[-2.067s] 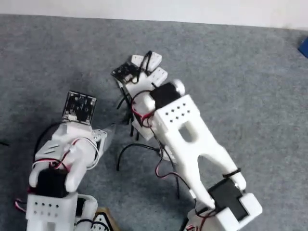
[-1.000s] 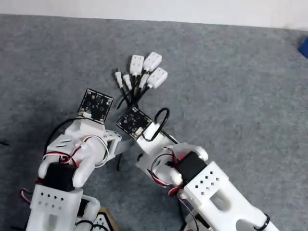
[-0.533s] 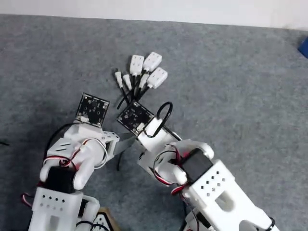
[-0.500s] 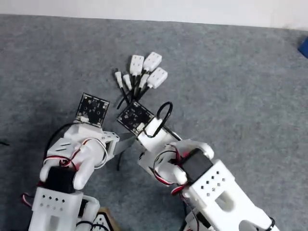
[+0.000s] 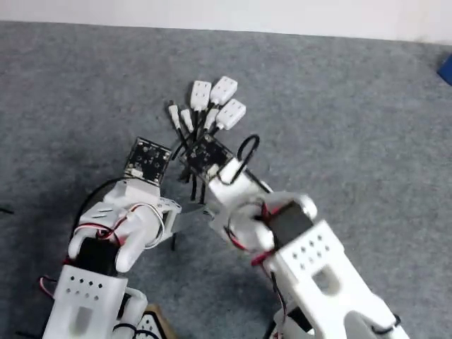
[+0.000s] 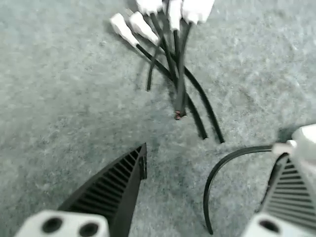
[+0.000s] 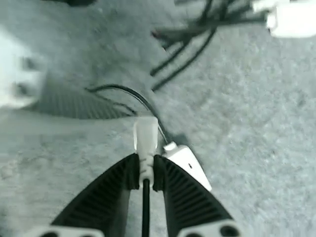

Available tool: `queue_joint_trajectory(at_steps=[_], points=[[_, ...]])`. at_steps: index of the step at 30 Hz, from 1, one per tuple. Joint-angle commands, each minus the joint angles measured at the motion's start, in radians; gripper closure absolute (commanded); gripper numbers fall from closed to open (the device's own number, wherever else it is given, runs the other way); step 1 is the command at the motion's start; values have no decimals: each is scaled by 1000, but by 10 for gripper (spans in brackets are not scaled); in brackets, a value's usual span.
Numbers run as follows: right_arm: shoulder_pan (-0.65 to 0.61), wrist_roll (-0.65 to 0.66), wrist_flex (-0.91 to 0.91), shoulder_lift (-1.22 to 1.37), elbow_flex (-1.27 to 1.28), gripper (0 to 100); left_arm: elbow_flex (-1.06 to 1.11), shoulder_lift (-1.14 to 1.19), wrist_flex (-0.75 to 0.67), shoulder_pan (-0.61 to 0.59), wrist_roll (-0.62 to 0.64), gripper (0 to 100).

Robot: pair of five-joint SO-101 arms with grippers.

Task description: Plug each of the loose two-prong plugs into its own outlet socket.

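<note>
Three white outlet sockets [image 5: 215,99] and three small two-prong plugs [image 5: 180,116] lie bunched together on short black cables at the back of the grey carpet. My right gripper [image 7: 144,170] is shut on a white plug [image 7: 145,134] by its cable end, low over the carpet just short of that bunch. A second white connector [image 7: 185,164] lies beside the held plug. My left gripper [image 6: 212,153] is open with nothing in it. It hovers over the cable ends [image 6: 178,111], with the small plugs [image 6: 132,27] farther ahead.
A loose black cable loop [image 6: 222,168] curls between the left fingers. The left arm's black finger [image 7: 74,104] is close beside the right gripper. The two wrists [image 5: 183,205] crowd together. A blue object [image 5: 446,69] sits at the far right edge.
Two seconds ago the right arm was over the bunch. It then drew back with a plug. Over the last second the right wrist has edged forward toward the bunch again.
</note>
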Motion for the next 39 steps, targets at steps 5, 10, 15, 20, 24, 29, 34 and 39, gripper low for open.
queue_joint_trajectory(at_steps=[5,10,15,20,24,29,34,39], points=[[139,15,77,209,-189,991,-4,-5,-37,-56,58,611],[131,-29,294,331,-361,991,27,-13,-57,-110,129,611],[128,-166,406,460,-420,991,107,-13,-157,-199,157,611],[124,-333,450,565,-513,992,125,-13,-166,-200,157,611],[148,-436,458,639,-542,992,127,-13,-166,-199,157,611],[209,-502,437,694,-535,992,127,-13,-167,-199,157,611],[262,-532,401,694,-535,992,127,-13,-167,-199,157,611],[257,-535,338,702,-496,992,127,-13,-167,-199,157,611]])
